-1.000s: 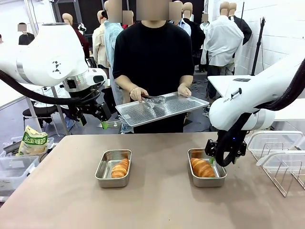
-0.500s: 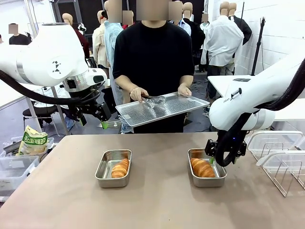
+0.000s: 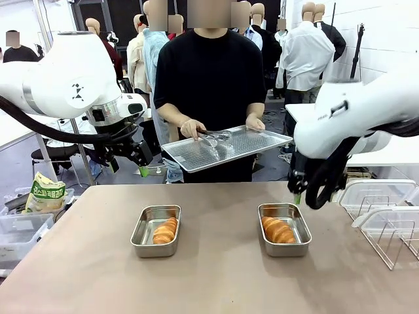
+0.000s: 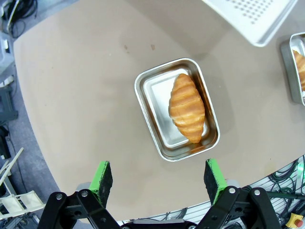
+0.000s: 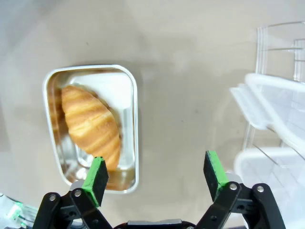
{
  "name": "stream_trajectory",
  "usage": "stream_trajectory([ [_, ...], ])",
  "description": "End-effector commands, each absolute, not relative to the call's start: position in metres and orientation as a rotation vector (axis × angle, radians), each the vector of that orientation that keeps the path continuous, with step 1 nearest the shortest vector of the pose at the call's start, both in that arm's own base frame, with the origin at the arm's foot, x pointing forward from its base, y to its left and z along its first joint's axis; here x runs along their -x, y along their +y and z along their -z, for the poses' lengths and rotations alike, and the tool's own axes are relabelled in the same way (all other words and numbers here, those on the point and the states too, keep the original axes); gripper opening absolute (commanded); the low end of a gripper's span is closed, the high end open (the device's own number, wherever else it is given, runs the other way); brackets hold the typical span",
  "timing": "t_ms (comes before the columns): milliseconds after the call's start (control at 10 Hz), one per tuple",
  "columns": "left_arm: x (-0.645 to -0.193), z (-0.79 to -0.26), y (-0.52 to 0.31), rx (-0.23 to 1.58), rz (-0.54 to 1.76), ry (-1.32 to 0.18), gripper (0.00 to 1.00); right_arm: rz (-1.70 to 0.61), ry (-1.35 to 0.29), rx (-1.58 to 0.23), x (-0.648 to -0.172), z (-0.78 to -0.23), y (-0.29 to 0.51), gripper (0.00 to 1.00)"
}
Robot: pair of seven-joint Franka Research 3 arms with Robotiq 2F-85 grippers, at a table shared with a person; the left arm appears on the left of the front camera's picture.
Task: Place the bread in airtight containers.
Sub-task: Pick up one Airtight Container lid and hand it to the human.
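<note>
Two steel airtight containers stand open on the tan table, without lids. The left one holds one golden bread roll; the right one holds the other bread roll. My left gripper hangs open, high above the left part of the table. The left wrist view looks straight down on its container and bread, well below my open left gripper. My right gripper is open above the right container's far right corner. In the right wrist view, container and bread lie left of my open right gripper.
A person at the far side holds a perforated steel tray with tongs on it. Clear plastic tubs stand at the table's right edge, close to the right arm. A snack bag sits off the table at left.
My right arm has risen from beside the right container to well above it. The person's tray has shifted slightly. My left arm has not moved.
</note>
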State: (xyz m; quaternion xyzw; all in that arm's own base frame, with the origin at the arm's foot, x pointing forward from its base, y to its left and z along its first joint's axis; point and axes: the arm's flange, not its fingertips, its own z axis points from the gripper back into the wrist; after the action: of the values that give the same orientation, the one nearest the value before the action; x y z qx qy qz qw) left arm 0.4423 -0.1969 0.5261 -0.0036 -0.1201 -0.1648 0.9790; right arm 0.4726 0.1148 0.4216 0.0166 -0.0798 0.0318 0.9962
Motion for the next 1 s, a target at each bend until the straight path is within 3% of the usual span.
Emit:
stream_trajectory([
  [0,-0.443,-0.527,-0.197,-0.015,0.313,-0.243,1.0,-0.04,-0.202,-0.041,-0.454,-0.451,0.097,1.0],
  [500,-0.443,-0.527,-0.197,-0.015,0.313,-0.243,1.0,0.036,-0.346,-0.084,-0.419,-0.502,0.076,1.0],
  [700,-0.443,-0.527,-0.197,-0.015,0.313,-0.243,1.0,-0.01,-0.287,-0.075,-0.433,-0.499,0.08,1.0],
  [800,-0.443,-0.527,-0.197,-0.015,0.313,-0.243,1.0,0.001,-0.314,-0.078,-0.424,-0.509,0.077,1.0],
  [900,-0.443,-0.527,-0.197,-0.015,0.313,-0.243,1.0,-0.137,-0.376,-0.026,-0.413,-0.519,0.051,1.0],
])
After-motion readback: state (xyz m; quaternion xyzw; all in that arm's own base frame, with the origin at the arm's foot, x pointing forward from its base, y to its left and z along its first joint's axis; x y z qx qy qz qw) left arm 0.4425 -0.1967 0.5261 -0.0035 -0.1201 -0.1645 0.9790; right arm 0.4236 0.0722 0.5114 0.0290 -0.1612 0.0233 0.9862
